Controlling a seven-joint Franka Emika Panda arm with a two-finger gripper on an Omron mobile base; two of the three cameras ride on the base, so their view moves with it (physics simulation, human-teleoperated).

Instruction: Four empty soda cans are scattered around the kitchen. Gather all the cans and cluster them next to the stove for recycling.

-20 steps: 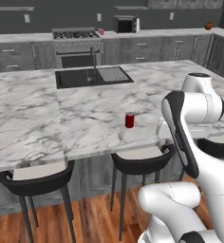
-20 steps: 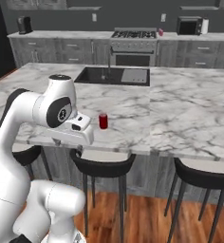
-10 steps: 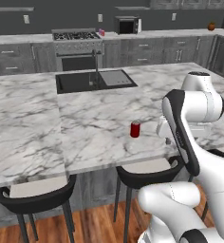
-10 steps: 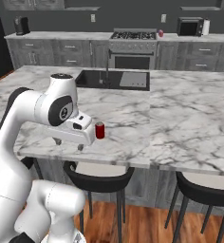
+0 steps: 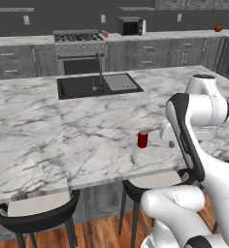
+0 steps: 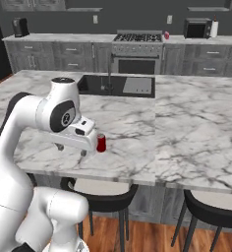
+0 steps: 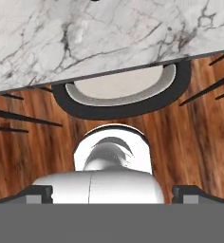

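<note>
A: Where is the target?

B: A red soda can (image 5: 142, 139) stands upright on the marble island (image 5: 87, 131), near its front edge, just left of my gripper (image 6: 71, 150).

A: Procedure?

B: My jaws are spread wide, empty. I centre them around the can, level, before closing.

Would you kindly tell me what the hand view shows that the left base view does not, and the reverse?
Hand view alone: the round seat of a bar stool seen from directly above, with plank floor around it. Left base view alone: the red soda can upright on the island, the sink, the stove, the microwave and a pink soda can beside the stove. Both share the marble island counter and its front edge.
</note>
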